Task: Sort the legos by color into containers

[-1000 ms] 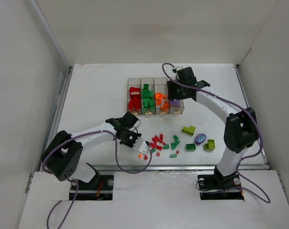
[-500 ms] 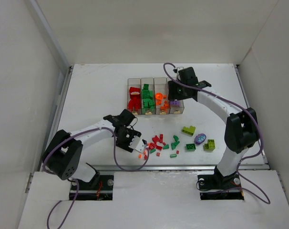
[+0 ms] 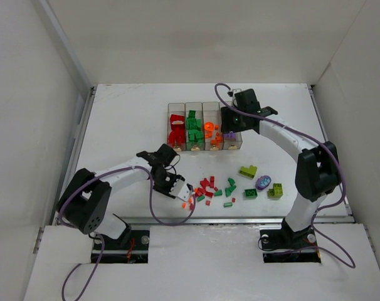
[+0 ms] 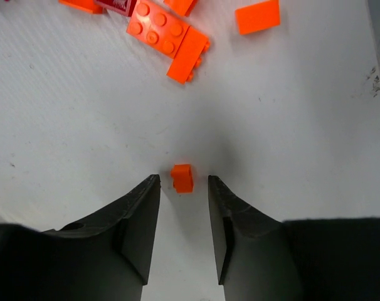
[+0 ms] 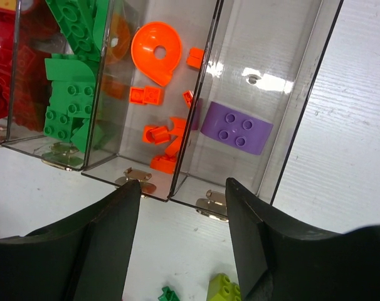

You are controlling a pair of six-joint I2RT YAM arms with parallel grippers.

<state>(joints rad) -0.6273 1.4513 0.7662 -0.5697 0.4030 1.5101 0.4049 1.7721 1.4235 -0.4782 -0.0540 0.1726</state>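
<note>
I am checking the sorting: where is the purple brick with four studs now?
In the right wrist view, the purple brick lies inside the rightmost clear bin, beside the bin holding orange pieces.

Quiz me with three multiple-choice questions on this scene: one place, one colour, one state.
1. Where is the purple brick? A in the red bin; B in the end bin; C in the green bin.
2. What colour is the tiny piece at the left gripper? A green; B orange; C purple.
3. The right gripper is: A open, empty; B shut on a brick; C shut on a bin wall.
Answers: 1 B, it lies in that bin; 2 B, plainly orange; 3 A, jaws apart, nothing between.
</note>
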